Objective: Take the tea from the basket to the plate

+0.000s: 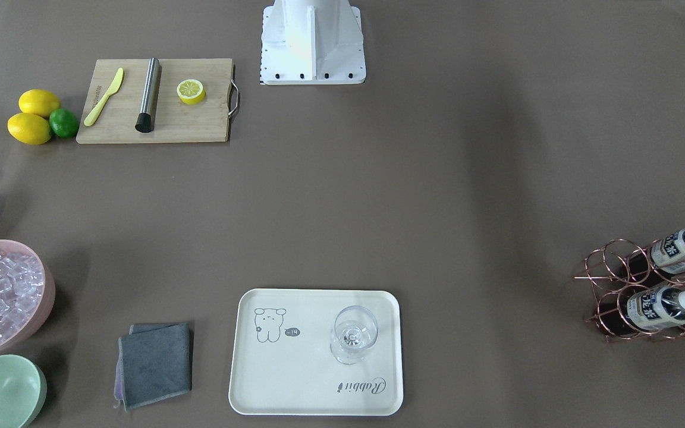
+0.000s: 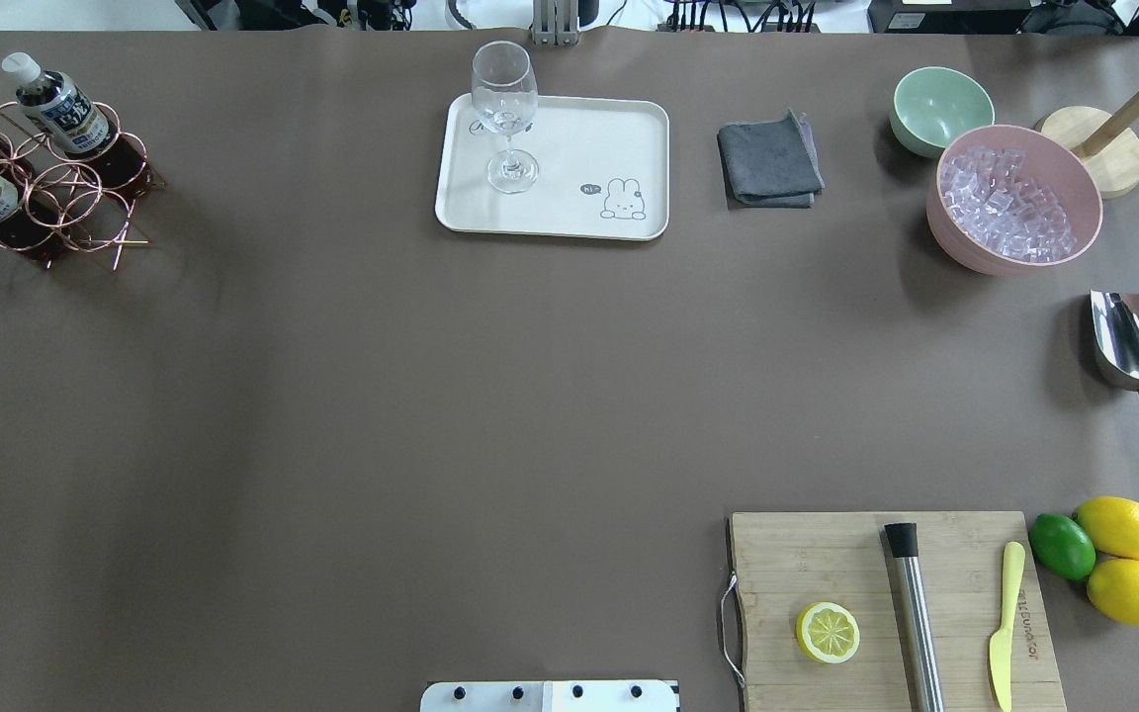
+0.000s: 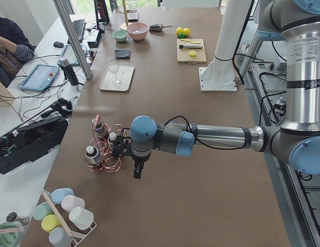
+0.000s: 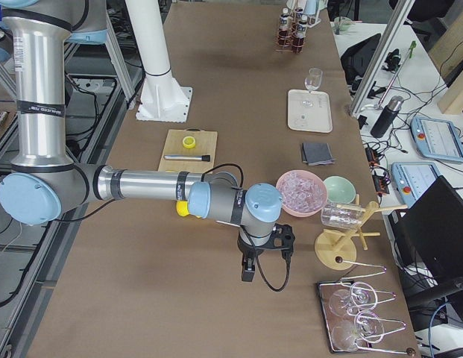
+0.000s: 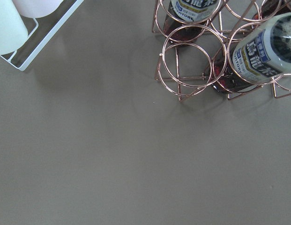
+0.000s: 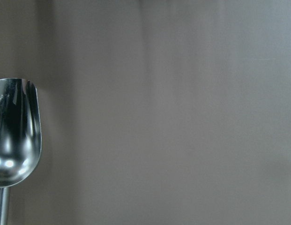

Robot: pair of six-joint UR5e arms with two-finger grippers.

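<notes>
Three tea bottles stand in the copper wire basket (image 1: 610,279) at the table's end; two show clearly (image 1: 684,246) (image 1: 660,306). In the overhead view the basket (image 2: 75,198) is at the far left with a tea bottle (image 2: 60,99). The cream plate (image 1: 295,380) (image 2: 569,148) holds a wine glass (image 1: 353,333). My left gripper (image 3: 137,172) hangs beside the basket (image 3: 105,149), apart from it; I cannot tell whether it is open or shut. The left wrist view shows the basket (image 5: 192,61) and a bottle (image 5: 264,49). My right gripper (image 4: 247,272) hangs near the pink bowl; I cannot tell its state.
A cutting board (image 2: 896,603) carries a half lemon, a metal muddler and a yellow knife, with lemons and a lime (image 2: 1108,549) beside it. A pink bowl of ice (image 2: 1014,203), a mint bowl (image 2: 940,104), a grey cloth (image 2: 769,158) and a metal scoop (image 2: 1133,356) are on the right.
</notes>
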